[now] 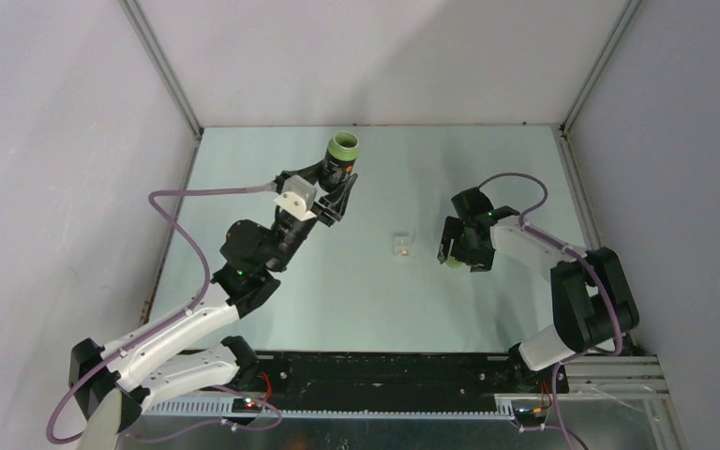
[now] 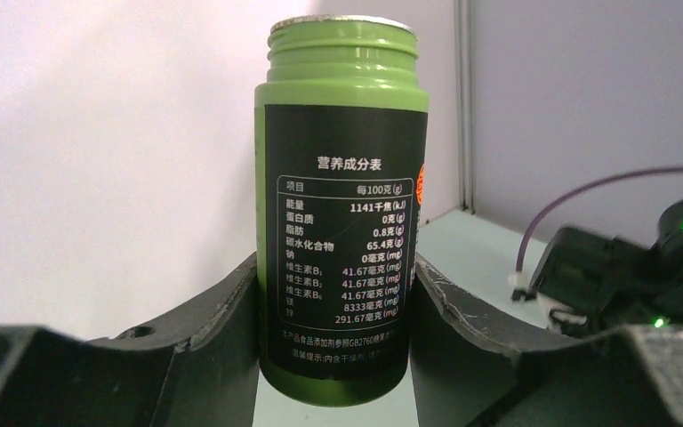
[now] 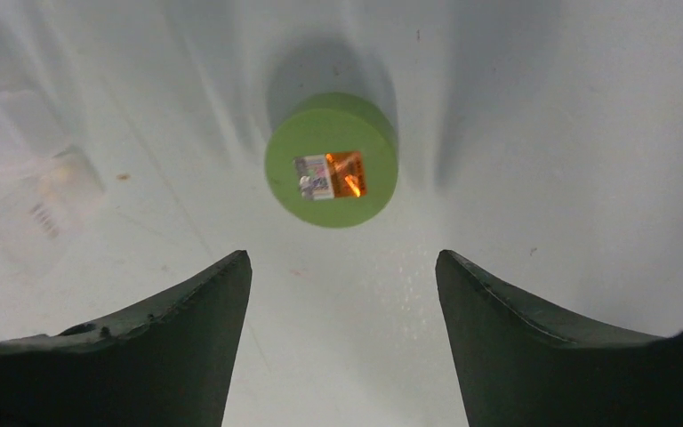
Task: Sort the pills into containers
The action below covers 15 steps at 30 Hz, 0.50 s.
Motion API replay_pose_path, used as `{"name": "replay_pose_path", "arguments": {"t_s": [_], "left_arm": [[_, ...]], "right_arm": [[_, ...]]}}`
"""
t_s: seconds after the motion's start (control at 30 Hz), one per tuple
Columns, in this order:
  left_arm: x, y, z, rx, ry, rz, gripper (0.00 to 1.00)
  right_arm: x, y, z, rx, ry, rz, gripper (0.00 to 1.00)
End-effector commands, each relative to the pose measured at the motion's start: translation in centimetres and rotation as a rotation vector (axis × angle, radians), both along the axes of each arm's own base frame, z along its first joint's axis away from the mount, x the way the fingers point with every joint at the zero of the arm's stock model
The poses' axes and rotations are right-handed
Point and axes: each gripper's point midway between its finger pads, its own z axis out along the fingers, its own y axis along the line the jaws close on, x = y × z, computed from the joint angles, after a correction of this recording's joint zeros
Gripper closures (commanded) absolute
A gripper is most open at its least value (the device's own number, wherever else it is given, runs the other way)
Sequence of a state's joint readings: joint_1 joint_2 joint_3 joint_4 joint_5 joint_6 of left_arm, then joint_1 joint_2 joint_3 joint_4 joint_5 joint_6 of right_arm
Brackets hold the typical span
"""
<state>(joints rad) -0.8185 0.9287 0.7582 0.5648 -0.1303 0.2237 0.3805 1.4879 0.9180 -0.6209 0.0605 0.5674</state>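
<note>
Top external: the left gripper (image 1: pixel 336 192) is holding the green bottle (image 1: pixel 342 157) over the far table (image 1: pixel 356 300). The clear container (image 1: pixel 401 246) is sitting mid-table, just left of the right gripper (image 1: pixel 459 246).

Left wrist: both fingers (image 2: pixel 222 311) are clenching the bottle's labelled body; its mouth is uncapped.

Right wrist: the jaws are standing wide, released. The green cap (image 3: pixel 331 160) is lying flat beyond the fingertips, touching neither. The container is showing blurred at left; pills too small to tell.
</note>
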Motion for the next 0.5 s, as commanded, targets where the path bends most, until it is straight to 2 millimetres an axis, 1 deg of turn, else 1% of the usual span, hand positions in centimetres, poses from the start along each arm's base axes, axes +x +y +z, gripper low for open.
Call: {"name": "replay_pose_path", "arguments": {"t_s": [0.0,0.03,0.07,0.1,0.13,0.2,0.23,0.27,0.47], "left_arm": [[-0.8,1.1,2.8,-0.149,-0.044,-0.001,1.0],[-0.8,0.9,2.2,-0.138,-0.033,-0.007,1.0],[-0.9,0.9,2.1,-0.151,-0.026,-0.016,1.0],[-0.9,0.8,1.5,-0.148,-0.015,-0.023,1.0],[-1.0,0.7,1.4,-0.158,-0.008,-0.032,1.0],[-1.1,0.5,0.3,-0.163,0.017,-0.05,1.0],[-1.3,0.4,0.2,-0.172,0.025,-0.065,1.0],[-1.4,0.3,-0.3,-0.172,0.033,-0.073,1.0],[-2.7,-0.9,-2.0,-0.182,0.059,-0.184,1.0]], "right_arm": [[1.6,-0.4,-0.6,-0.09,-0.012,-0.027,0.23],[1.8,-0.3,-1.1,-0.098,0.0,-0.029,0.25],[1.9,-0.3,-1.3,-0.112,0.001,-0.03,0.27],[2.2,-0.3,-1.6,-0.126,0.005,-0.034,0.29],[2.3,-0.2,-1.7,-0.131,0.001,-0.033,0.3],[2.8,-0.1,-1.9,-0.144,-0.007,-0.032,0.3],[3.1,-0.1,-2.0,-0.156,-0.009,-0.032,0.3],[3.4,0.0,-1.8,-0.164,-0.015,-0.03,0.31],[3.9,-0.8,-2.4,-0.244,-0.001,-0.024,0.33]]}}
